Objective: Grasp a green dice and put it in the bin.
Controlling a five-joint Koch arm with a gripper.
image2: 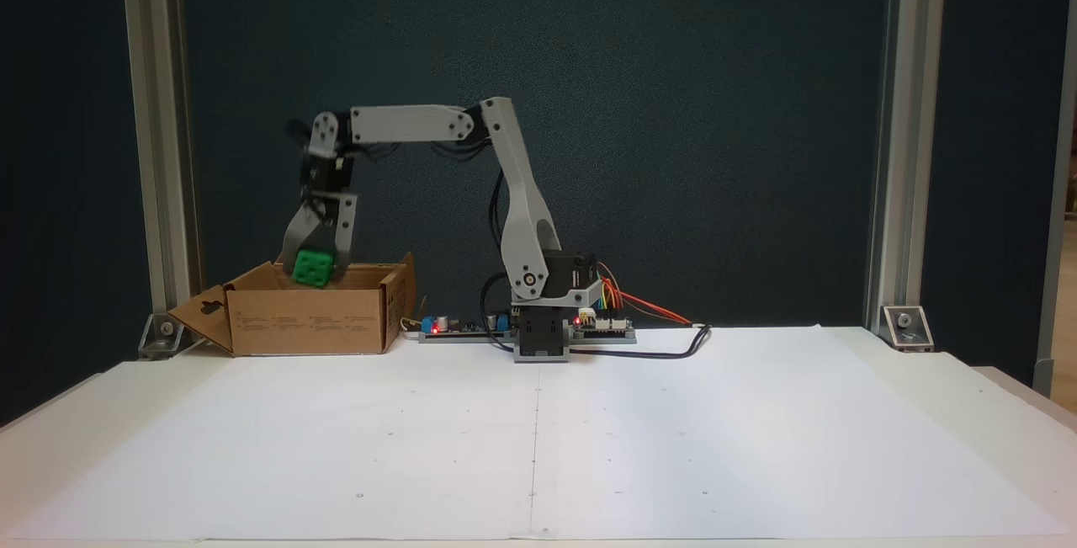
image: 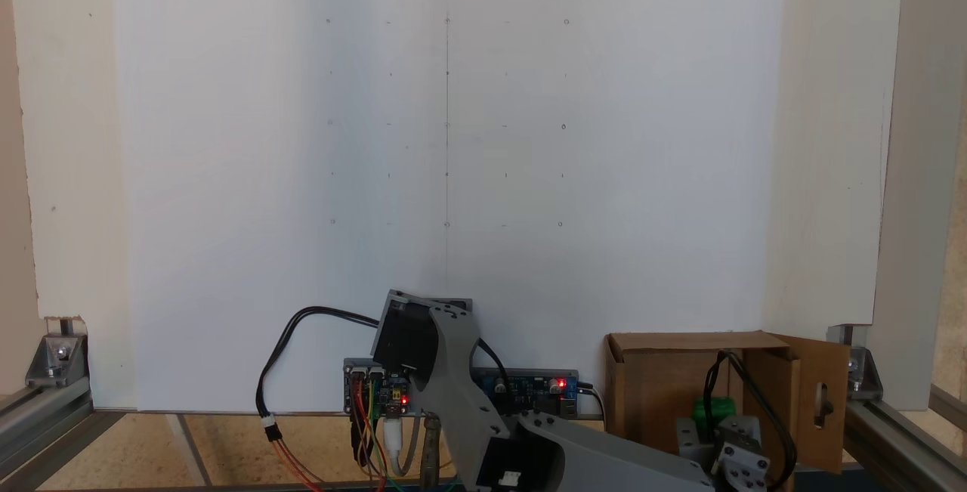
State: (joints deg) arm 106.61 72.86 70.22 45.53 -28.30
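1. Between the jaws: the green dice (image2: 313, 268), pinched on two sides by the gripper (image2: 315, 272), so it hangs clear.
2. Just below the jaws: the bin (image2: 307, 319), open-topped to take the drop.
3. Beyond the jaws: flap with cut-out slot (image2: 204, 319), splayed outward, apparently out of the way.

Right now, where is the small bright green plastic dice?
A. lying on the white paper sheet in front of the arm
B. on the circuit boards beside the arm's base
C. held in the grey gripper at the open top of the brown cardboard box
C: in a fixed view the grey gripper is shut on the small bright green plastic dice at the rim of the brown cardboard box.
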